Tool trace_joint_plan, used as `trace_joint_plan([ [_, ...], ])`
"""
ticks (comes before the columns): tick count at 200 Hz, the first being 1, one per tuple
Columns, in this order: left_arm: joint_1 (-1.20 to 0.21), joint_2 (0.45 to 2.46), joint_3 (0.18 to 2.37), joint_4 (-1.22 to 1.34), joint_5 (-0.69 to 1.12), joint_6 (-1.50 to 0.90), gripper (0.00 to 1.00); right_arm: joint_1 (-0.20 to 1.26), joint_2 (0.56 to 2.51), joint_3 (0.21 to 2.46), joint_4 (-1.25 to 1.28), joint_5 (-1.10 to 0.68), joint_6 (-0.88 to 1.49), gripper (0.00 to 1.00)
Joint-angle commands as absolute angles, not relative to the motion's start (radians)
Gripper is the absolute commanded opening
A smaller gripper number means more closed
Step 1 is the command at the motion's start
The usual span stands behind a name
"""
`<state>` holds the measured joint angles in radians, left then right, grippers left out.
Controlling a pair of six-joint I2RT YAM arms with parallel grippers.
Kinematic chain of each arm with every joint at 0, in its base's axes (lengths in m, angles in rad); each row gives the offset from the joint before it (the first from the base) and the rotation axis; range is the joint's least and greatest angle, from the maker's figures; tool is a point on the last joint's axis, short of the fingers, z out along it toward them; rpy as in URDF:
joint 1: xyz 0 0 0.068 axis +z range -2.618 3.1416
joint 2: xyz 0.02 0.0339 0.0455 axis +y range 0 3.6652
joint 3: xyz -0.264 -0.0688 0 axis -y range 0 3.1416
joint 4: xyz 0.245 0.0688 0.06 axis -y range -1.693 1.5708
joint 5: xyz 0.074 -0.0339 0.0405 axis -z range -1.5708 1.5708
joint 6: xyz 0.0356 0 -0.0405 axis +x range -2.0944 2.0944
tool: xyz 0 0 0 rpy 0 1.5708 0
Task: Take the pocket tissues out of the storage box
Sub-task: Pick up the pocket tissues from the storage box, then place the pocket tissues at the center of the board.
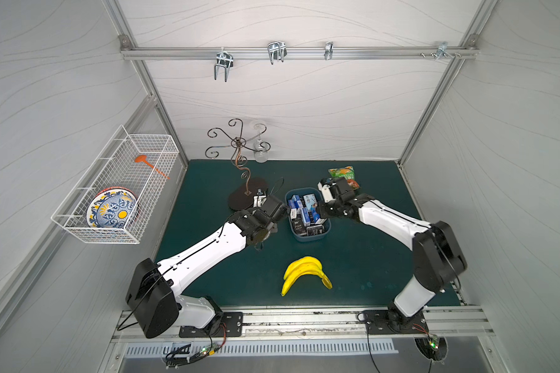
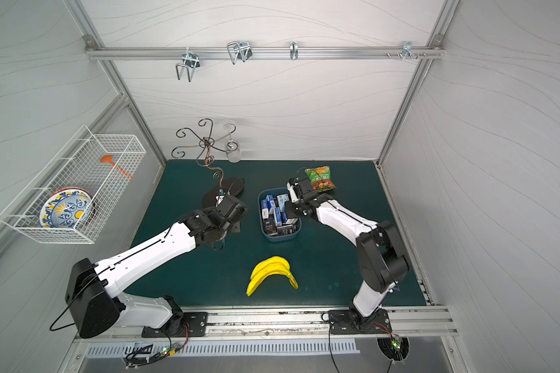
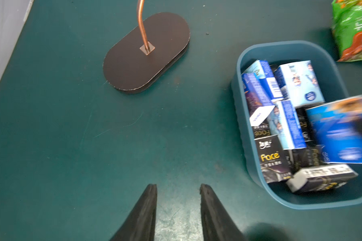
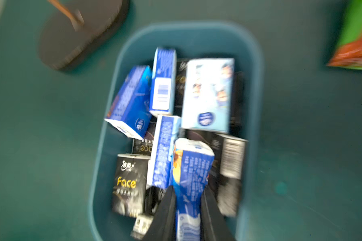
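Note:
The blue-grey storage box stands mid-table, filled with blue-white and black pocket tissues. My right gripper reaches into the box from its right side and is shut on a blue pack, which is squeezed between the fingers. In the left wrist view that pack shows blurred above the others. My left gripper hovers over bare mat left of the box, jaws apart with nothing between them.
A yellow banana bunch lies in front of the box. A green-orange snack bag lies behind the right wrist. The curly metal stand's dark base sits ahead of the left gripper. A white wire basket hangs on the left wall.

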<state>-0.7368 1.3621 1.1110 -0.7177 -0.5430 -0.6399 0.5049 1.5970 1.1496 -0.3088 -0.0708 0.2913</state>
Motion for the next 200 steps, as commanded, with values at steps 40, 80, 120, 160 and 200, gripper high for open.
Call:
trace_joint_plan([
  [40,-0.747,1.345,1.107,-0.724,-0.602,-0.660,0.38,0.186,1.549,0.969,-0.173,-0.420,0.389,0.21],
  [80,-0.777,1.367,1.129,-0.741,-0.657,-0.658,0.38,0.153,1.665,0.916,-0.060,-0.506,0.424,0.21],
  [120,-0.780,1.376,1.119,-0.733,-0.665,-0.665,0.38,0.156,1.759,0.909,-0.001,-0.508,0.445,0.23],
  [160,-0.780,1.378,1.118,-0.729,-0.669,-0.665,0.38,0.155,1.789,0.922,-0.062,-0.427,0.397,0.38],
  [200,-0.780,1.379,1.117,-0.721,-0.650,-0.664,0.38,0.154,1.740,0.947,-0.141,-0.353,0.350,0.49],
])
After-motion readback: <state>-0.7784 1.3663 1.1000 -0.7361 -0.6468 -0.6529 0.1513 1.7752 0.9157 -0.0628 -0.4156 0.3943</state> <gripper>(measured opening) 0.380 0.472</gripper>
